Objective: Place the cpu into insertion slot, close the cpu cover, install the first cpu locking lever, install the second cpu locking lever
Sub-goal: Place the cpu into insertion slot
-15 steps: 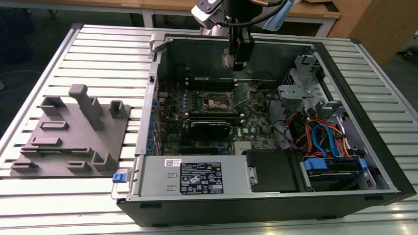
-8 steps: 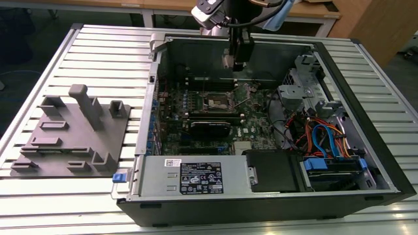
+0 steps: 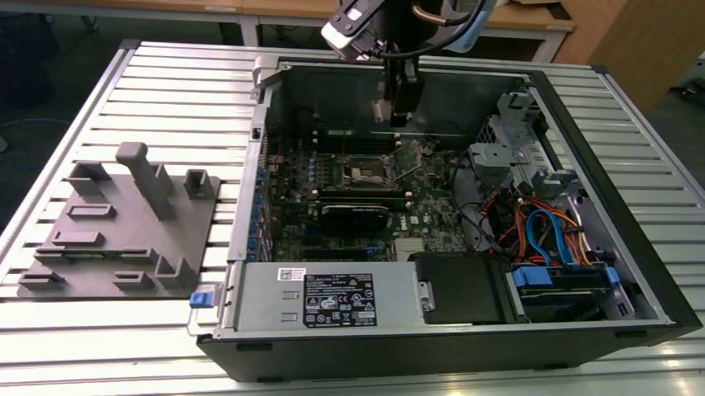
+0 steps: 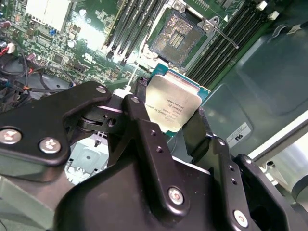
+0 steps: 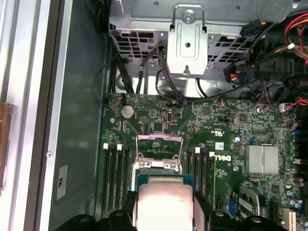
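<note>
**Chip in the air, bare socket pins below**

Standing by the open computer case (image 3: pixel 264 82), I see the gripper (image 3: pixel 399 103) hanging over the far end of the motherboard (image 3: pixel 424 206). Its fingers (image 4: pixel 139 103) are clamped on two opposite edges of the cpu (image 4: pixel 173 103), which shows its dull metal top in both wrist views. The chip is off the board and not yet over the insertion slot (image 4: pixel 178 36). The slot lies open, with its dark contact field exposed. In the first wrist view the cpu cover (image 5: pixel 159 147) stands tipped up on the far side of the socket, and a thin locking lever (image 4: pixel 225 34) juts out beside it.

My worry is the landing. The hold is only on thin edges, so a small slip could let the chip twist or drop at an angle. A corner going in first would probably bend the fine contacts. I can't tell from here whether the chip's orientation matches the socket. If it doesn't, it would sit proud and the cover would bear down on it badly. The raised cover and the lever also stand close to the approach path, and a finger brushing either could knock the chip askew.
</note>
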{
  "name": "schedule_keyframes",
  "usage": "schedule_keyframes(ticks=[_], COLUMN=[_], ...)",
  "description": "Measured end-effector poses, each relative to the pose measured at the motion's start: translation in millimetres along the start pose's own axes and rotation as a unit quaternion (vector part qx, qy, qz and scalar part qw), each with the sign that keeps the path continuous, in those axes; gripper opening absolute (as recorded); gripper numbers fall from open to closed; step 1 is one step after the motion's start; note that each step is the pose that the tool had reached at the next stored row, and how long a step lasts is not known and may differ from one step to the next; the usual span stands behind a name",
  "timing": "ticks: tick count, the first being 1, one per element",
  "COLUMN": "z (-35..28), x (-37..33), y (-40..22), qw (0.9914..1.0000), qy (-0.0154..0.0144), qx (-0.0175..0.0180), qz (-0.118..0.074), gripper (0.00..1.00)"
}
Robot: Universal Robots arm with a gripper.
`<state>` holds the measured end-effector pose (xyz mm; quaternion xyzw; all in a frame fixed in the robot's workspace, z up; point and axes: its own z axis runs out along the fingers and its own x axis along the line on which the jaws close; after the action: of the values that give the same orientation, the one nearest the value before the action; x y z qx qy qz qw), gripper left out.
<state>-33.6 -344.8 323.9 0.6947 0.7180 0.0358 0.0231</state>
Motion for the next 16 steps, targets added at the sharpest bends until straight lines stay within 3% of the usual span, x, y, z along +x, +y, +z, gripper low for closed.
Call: schedule_keyframes(ticks=[6, 16], z=[9.4, 11.1], x=[1.4, 1.3], y=[-3.0, -3.2], qw=[1.00000, 1.00000], qy=[-0.0007, -0.0007], qx=[0.0001, 0.0001], qz=[0.000, 0.000], gripper=[0.54, 0.54])
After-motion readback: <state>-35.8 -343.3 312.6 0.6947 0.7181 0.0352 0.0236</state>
